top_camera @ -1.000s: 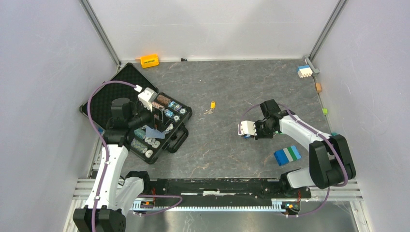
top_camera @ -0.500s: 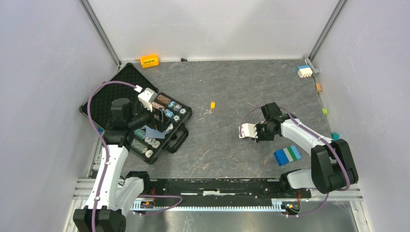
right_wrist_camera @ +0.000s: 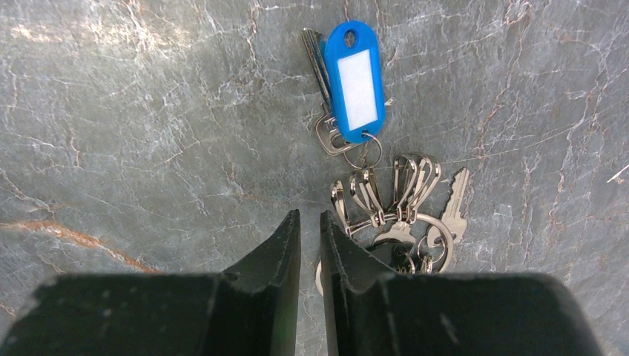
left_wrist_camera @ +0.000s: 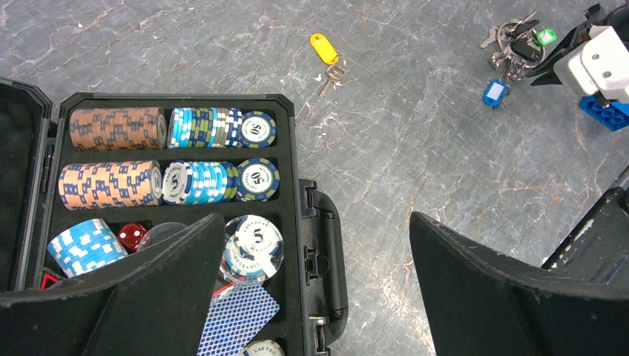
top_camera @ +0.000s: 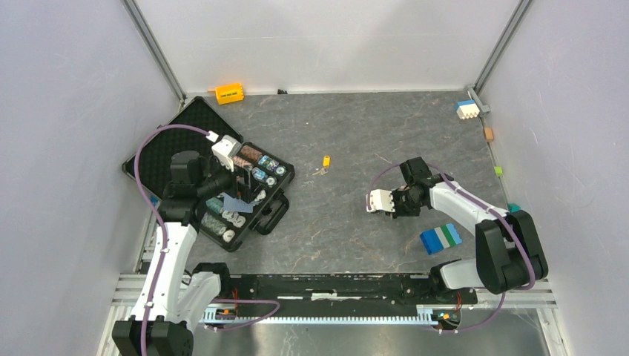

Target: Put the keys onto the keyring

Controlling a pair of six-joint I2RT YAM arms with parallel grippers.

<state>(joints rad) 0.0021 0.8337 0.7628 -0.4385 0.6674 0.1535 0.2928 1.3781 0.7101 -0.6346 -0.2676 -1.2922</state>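
Keys [right_wrist_camera: 456, 196]: lie bunched on a keyring [right_wrist_camera: 448, 236] on the tabletop [right_wrist_camera: 148, 148], just ahead and right of the right claw [right_wrist_camera: 310, 216], pinched nearly closed on nothing. Blue-tagged key [right_wrist_camera: 357, 81] beyond those tips. Yellow-tagged key [left_wrist_camera: 326, 50] far ahead of the left claw [left_wrist_camera: 315, 219], spread wide above a chip case [left_wrist_camera: 291, 170].

A poker-chip case [left_wrist_camera: 178, 97] lies open at left, orange block [top_camera: 229, 93] and brick stack [top_camera: 440, 238] well apart.

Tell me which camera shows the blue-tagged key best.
Right wrist: the blue-tagged key lies large and sharp, tag and blade both clear, just ahead of the right gripper. Left wrist shows it small, far upper right. Top external cannot resolve it.
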